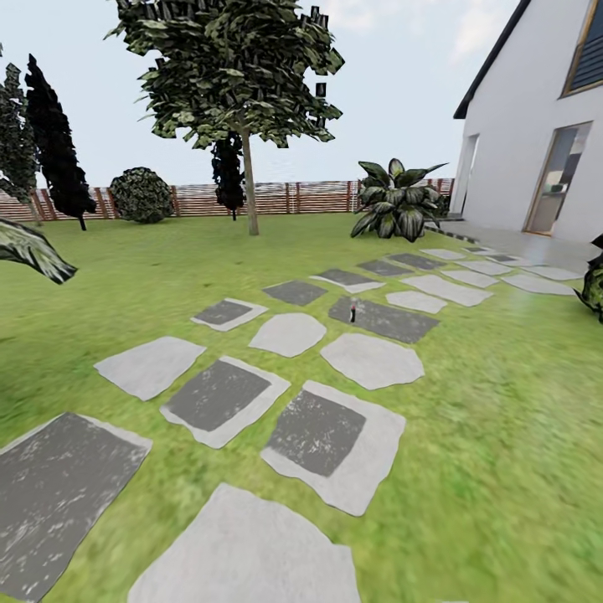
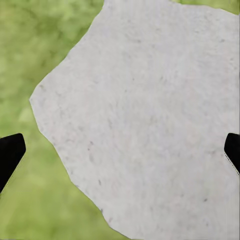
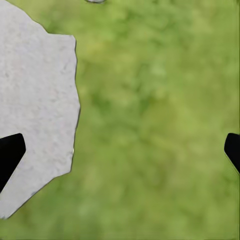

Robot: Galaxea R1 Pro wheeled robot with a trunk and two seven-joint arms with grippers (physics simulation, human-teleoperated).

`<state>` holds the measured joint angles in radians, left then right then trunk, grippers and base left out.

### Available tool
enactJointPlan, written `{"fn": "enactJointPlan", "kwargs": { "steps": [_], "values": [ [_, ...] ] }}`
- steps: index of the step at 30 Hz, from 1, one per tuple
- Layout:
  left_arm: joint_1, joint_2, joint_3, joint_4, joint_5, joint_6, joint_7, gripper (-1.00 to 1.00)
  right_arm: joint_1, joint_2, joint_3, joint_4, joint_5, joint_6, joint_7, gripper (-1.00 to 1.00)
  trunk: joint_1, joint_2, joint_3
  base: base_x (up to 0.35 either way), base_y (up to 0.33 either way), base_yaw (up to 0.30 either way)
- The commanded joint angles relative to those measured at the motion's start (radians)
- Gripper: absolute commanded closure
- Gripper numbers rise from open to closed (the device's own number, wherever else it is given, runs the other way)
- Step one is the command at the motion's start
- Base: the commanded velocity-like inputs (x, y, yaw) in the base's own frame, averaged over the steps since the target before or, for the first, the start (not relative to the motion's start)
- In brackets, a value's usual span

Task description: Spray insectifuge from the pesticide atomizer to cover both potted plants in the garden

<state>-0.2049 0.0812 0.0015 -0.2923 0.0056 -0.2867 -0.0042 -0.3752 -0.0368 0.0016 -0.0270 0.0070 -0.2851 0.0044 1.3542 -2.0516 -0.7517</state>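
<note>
Stepping stones [image 1: 289, 333] ran in a curving path across the lawn [image 1: 502, 435] toward a white house [image 1: 536, 126]. On a dark stone [image 1: 394, 322] midway along the path stood the atomizer [image 1: 353, 311], a tiny upright bottle far ahead, small but showing a dark body and a reddish top. A slatted wooden fence [image 1: 293, 198] closed the far edge of the garden, with a tall tree [image 1: 243, 75] before it, a round bush [image 1: 141, 195] and dark conifers [image 1: 54, 142] to the left, and a broad-leaved plant [image 1: 398, 201] near the house.

In the left wrist view, the left gripper [image 2: 120, 155] hung with its dark fingertips [image 2: 10, 152] spread wide at the frame's edges, nothing between them, over a pale stone [image 2: 150, 120] bordered by grass. The right gripper [image 3: 120, 155] was spread just as wide and held nothing, above grass beside the same pale slab [image 3: 35, 110].
</note>
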Motion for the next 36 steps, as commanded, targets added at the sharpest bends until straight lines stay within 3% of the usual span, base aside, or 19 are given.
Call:
{"fn": "enactJointPlan", "kwargs": {
  "steps": [1,36],
  "values": [
    [-0.001,0.0,0.0,0.001,0.001,-0.003,0.0,-1.0,-0.001,0.0,0.0,0.001,0.001,-0.003,0.001,-1.0,0.0,0.0,-0.001,0.337,0.0,0.0],
    [-0.001,-0.001,0.0,0.001,0.001,-0.003,0.0,-1.0,-0.001,0.0,0.0,0.001,0.001,-0.003,0.0,-1.0,0.0,0.0,-0.001,0.336,0.0,0.0]
  ]
}}
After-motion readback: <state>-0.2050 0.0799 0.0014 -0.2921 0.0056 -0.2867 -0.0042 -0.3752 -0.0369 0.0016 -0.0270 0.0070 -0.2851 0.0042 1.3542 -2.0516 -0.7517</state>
